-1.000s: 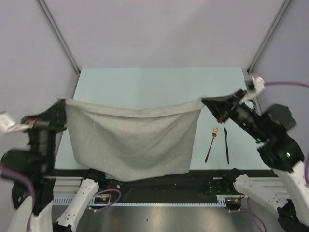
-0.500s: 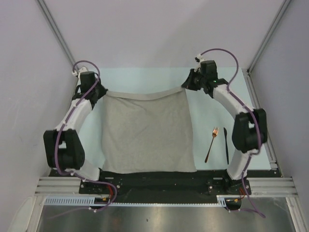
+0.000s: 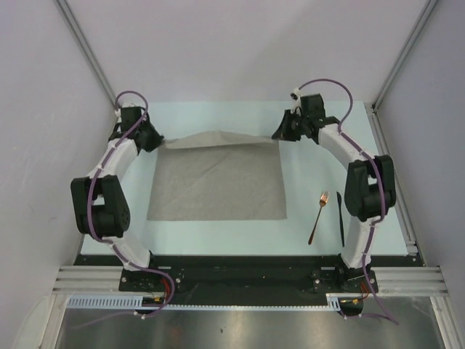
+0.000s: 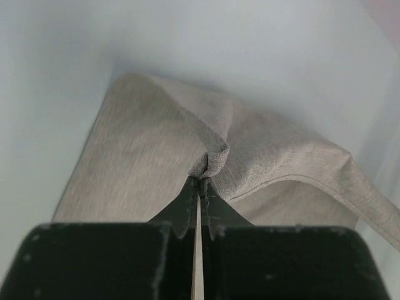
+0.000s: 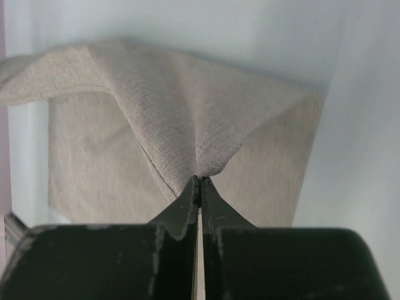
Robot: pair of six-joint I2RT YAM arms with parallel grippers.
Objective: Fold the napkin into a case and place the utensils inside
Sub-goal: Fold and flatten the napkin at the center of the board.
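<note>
Napkin far corners pinched in left claw, right claw; both reaching far forward.

Napkin on table centre; fork right of it, other utensil just right of fork.

Left pincer, right pincer pinch napkin far corners.

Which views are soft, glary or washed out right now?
Top external: even light, napkin sharp, dull sheen on the metal plate at the bottom. Left wrist: weave visible near the pinch, closed jaws blurred dark in the foreground, table washed out pale. Right wrist: much the same.
</note>
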